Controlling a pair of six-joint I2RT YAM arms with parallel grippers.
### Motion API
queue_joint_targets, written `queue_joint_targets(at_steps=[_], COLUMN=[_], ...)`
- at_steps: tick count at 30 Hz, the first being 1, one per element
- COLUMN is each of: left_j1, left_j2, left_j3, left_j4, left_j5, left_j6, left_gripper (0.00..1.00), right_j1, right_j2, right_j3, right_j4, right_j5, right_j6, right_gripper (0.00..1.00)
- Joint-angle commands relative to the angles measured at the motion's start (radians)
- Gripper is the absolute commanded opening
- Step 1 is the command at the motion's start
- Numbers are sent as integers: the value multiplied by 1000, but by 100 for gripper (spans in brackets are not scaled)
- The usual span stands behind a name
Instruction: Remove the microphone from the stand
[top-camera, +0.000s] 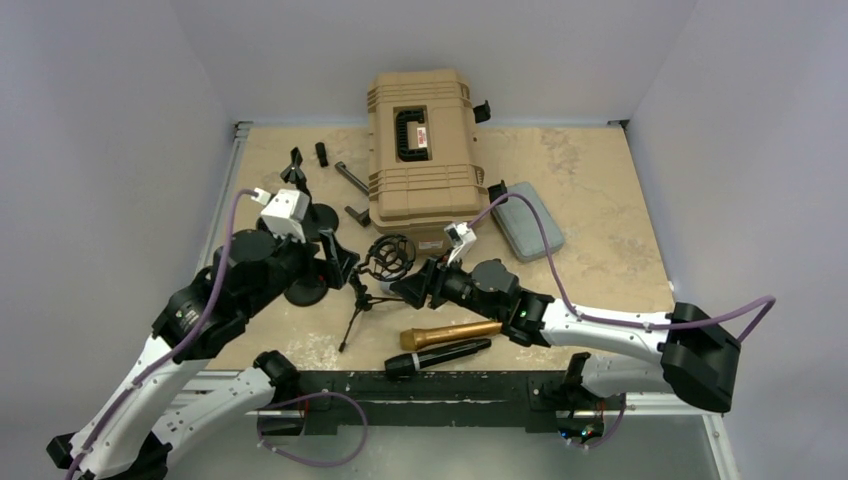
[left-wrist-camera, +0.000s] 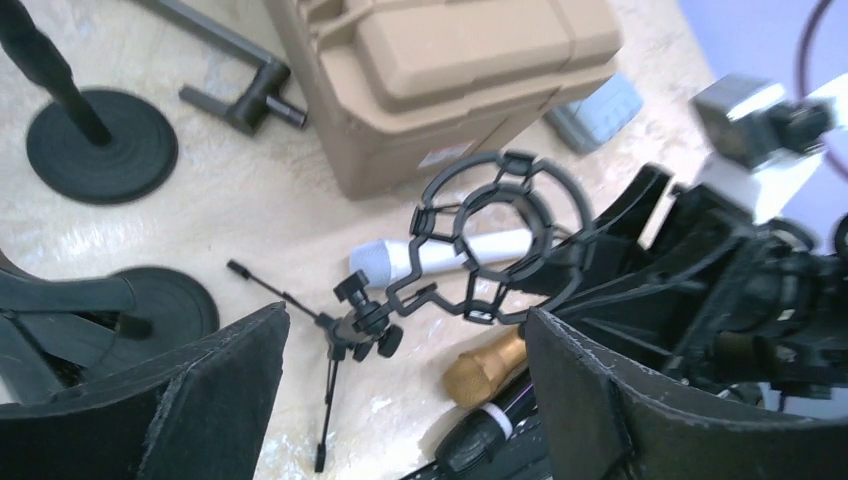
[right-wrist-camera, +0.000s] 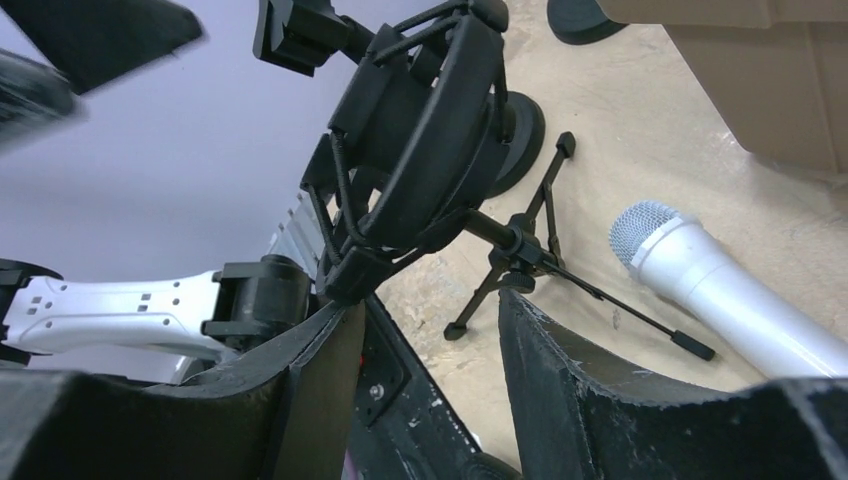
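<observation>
The small black tripod stand (top-camera: 358, 303) carries a round black shock mount (top-camera: 388, 256), which is empty. Through the mount (left-wrist-camera: 520, 160) I see a white microphone (left-wrist-camera: 400, 258) lying on the table behind it; it also shows in the right wrist view (right-wrist-camera: 720, 290). My left gripper (top-camera: 345, 265) is open just left of the mount, its jaws wide and high above the table. My right gripper (top-camera: 412, 287) is open just right of the mount (right-wrist-camera: 430, 130), one finger (right-wrist-camera: 310, 380) close under the mount's rim. Neither holds anything.
A gold microphone (top-camera: 450, 333) and a black microphone (top-camera: 438, 357) lie near the front edge. A tan hard case (top-camera: 420, 150) stands at the back and a grey pouch (top-camera: 527, 220) to its right. Round-base stands (top-camera: 305, 290) and small black parts lie at the left.
</observation>
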Motion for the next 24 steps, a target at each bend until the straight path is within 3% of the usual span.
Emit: queue_joint_targets(at_steps=[1, 12, 17, 24], left_j1=[0, 2, 0, 0], left_j2=[23, 31, -22, -120], left_j3=[125, 97, 146, 219], left_j4=[3, 42, 29, 45], left_j5=[-13, 20, -17, -90], left_j6=[48, 15, 28, 92], left_gripper=[86, 86, 86, 86], right_j1=[-7, -8, -8, -8], right_j2=[-31, -133, -253, -423], right_j3=[7, 10, 73, 254], right_j4=[-5, -150, -353, -611], right_j5=[25, 121, 311, 647], right_j6=[-25, -86, -210, -385], right_gripper=[51, 51, 53, 71])
